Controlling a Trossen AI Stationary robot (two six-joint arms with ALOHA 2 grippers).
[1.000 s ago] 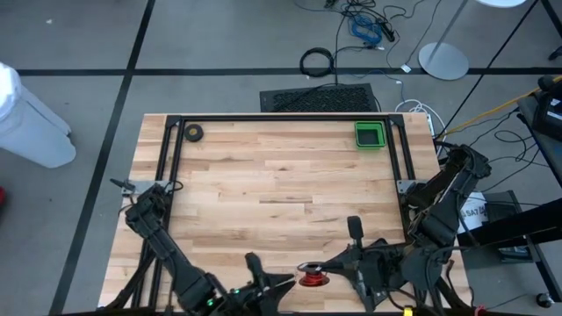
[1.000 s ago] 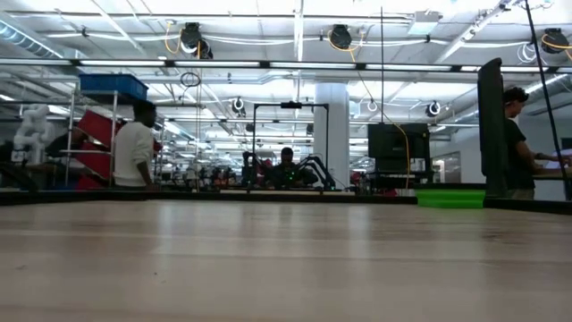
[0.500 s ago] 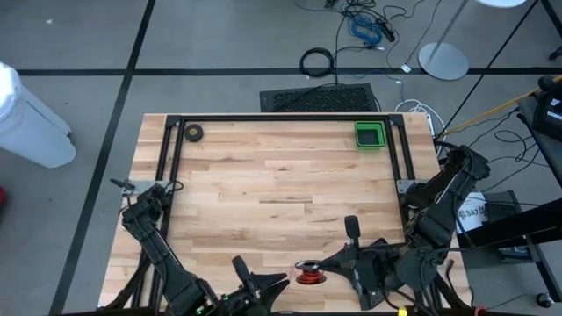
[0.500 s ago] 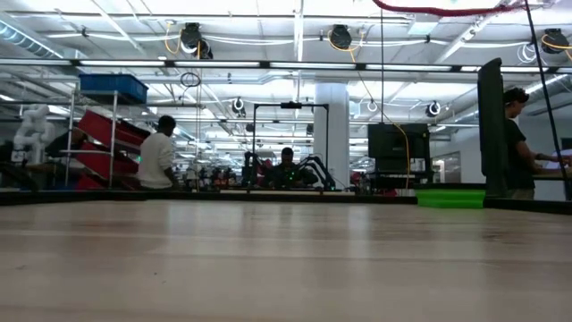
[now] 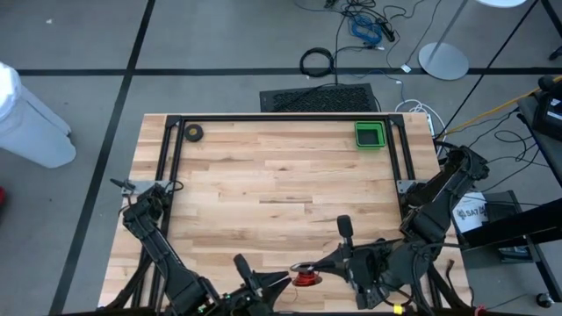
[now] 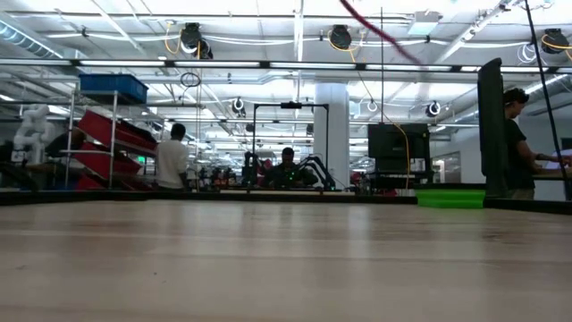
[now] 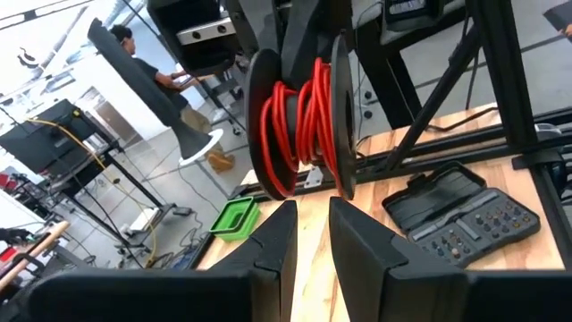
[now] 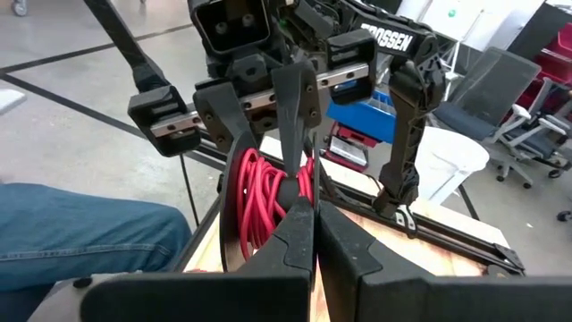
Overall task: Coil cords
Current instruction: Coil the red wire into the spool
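The cord is red and wound on a small black reel (image 7: 299, 125), which hangs in the air over the table's near edge (image 5: 303, 277). My right gripper (image 8: 307, 210) is shut at the reel, coming from the right (image 5: 323, 263). My left gripper (image 7: 310, 207) faces the reel from the left (image 5: 279, 281). Its fingers stand a narrow gap apart just short of the reel, and nothing shows between them. A loose red strand (image 6: 380, 34) slants across the top of the low view. My right gripper is shut on the reel at its rim (image 8: 308, 183), on the edge of one black disc. The fingers come nearly level from the table's right side. The reel stands on edge, its axle level, lifted clear of the table.
A green bin (image 5: 370, 135) sits at the far right and a small black ring-shaped roll (image 5: 193, 132) at the far left. A black frame (image 5: 281, 118) borders the table. A dark tool case (image 7: 456, 215) lies near the arms. People stand beyond the table.
A loose red strand has swung into the top of the low view: absent a second ago, then a shallow arc, now a slanting line. Both grippers stay about where they were at the reel.
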